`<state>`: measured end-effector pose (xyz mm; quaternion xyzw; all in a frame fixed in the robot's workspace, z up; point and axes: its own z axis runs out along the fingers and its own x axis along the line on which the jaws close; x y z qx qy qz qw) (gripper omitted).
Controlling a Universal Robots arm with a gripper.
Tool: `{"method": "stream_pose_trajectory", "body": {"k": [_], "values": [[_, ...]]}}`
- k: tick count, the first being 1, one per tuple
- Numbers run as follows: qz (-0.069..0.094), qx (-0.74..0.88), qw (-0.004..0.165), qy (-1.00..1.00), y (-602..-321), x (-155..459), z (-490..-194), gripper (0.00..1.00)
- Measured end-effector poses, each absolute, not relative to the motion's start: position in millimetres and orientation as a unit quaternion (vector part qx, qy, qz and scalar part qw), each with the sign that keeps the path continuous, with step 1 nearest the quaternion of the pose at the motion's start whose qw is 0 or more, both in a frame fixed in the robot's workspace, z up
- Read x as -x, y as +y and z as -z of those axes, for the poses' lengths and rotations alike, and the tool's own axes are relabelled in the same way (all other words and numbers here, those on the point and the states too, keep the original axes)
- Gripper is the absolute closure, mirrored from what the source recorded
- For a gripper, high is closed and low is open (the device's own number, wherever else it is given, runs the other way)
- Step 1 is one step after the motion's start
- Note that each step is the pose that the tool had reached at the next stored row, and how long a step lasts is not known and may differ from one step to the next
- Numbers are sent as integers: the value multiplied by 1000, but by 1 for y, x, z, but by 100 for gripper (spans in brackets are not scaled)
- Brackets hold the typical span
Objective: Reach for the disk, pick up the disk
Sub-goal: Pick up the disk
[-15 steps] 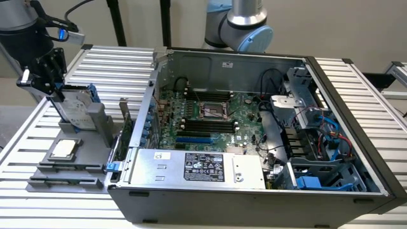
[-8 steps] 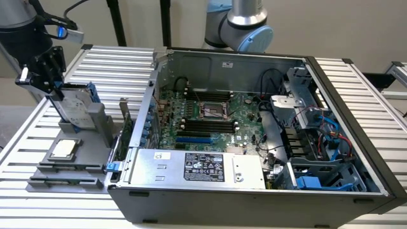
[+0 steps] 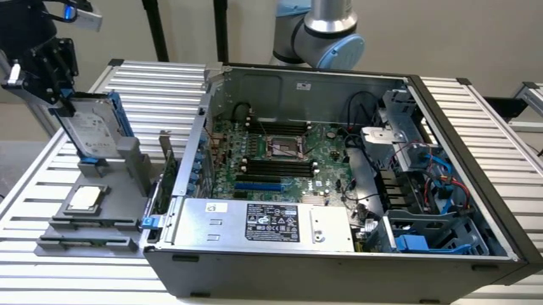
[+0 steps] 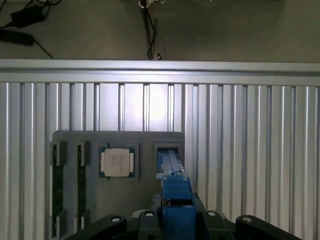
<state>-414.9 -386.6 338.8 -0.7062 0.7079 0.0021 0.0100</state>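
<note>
Reach complete: gripper (image 3: 68,100) clamped on disk (image 3: 88,130) top edge, left of PC case (image 3: 297,272). Lift judged partial: disk lower end approx. at grey holder (image 3: 127,162) slot

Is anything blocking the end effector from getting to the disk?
No, nothing visible is in the way. The end effector is right at the top edge of the disk, which stands upright in its grey holder. The small chip lies flat lower down, apart from both.

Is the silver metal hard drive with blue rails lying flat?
No, the silver hard drive stands on edge, slightly tilted.
</note>
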Motion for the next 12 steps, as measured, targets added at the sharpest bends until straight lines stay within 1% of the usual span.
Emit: {"method": "stream_pose_trajectory", "body": {"k": [12], "values": [[-2,707,10,707,-393,410,-394,67]]}}
